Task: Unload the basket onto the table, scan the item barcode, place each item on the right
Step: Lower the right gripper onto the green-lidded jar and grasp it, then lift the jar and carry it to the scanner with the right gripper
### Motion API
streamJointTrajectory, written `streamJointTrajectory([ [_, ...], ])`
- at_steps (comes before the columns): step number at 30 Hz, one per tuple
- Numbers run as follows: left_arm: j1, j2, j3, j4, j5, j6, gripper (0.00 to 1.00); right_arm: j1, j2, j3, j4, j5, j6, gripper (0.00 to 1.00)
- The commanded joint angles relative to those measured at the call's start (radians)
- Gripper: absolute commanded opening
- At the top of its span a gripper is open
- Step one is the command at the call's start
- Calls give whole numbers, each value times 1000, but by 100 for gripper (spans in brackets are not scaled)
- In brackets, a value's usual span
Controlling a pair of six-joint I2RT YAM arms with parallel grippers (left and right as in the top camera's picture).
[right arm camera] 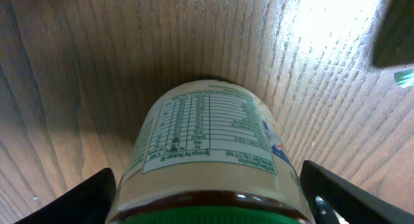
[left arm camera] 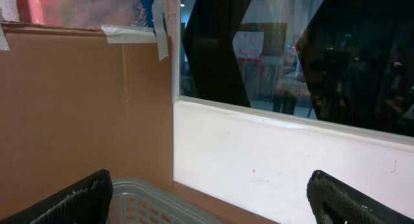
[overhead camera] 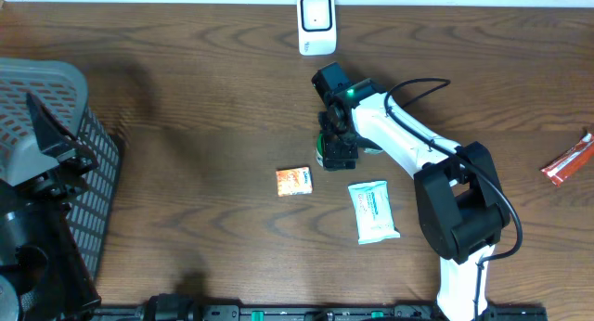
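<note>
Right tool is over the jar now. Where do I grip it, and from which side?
Take the jar by its round body just under the green lid, coming from the lid end, with the right tool straddling its flanks, leaving the printed label uncovered.

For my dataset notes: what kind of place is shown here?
Probably a mock shop checkout on an indoor test bench: a white barcode scanner on the wooden table, a grey plastic basket at one side, and small goods such as an orange packet and a wipes pack.
</note>
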Motion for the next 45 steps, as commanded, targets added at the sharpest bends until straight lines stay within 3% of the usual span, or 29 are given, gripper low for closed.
streamJointTrajectory([
  [1, -5, -4, -3, 3, 12, -5, 96, -1, 41, 0, 5, 20, 13, 72],
  [2, -5, -4, -3, 3, 12, -5, 96, -1, 48, 0, 5, 20, 13, 65],
  [4, -5, -4, -3, 3, 12, -5, 96, -2, 59, 0, 2, 19, 13, 60],
  [5, -5, -4, -3, 3, 12, -5, 96, -2, 59, 0, -3, 20, 13, 51],
  [10, -5, -4, -3, 3, 12, -5, 96, -9, 56, 1, -6, -5, -123, 47],
  [13, -5, -4, -3, 3, 12, -5, 96, -41, 43, 2, -6, -130, -355, 48],
  [19, -5, -3, -3, 2, 12, -5, 96, -187, 14, 2, -69, -667, -1114, 42],
  [22, -5, -4, -3, -6, 12, -5, 96, -253, 14, 2, -178, -843, -1313, 43],
  [26, -5, -3, -3, -76, 12, -5, 96, -331, 14, 2, -291, -930, -1525, 45],
  [33, -5, -3, -3, -389, 12, -5, 96, -399, 14, 2, -444, -1113, -1855, 46],
  [45, -5, -3, -3, -1034, 12, -5, 96, -407, 14, 2, -505, -1116, -1958, 45],
])
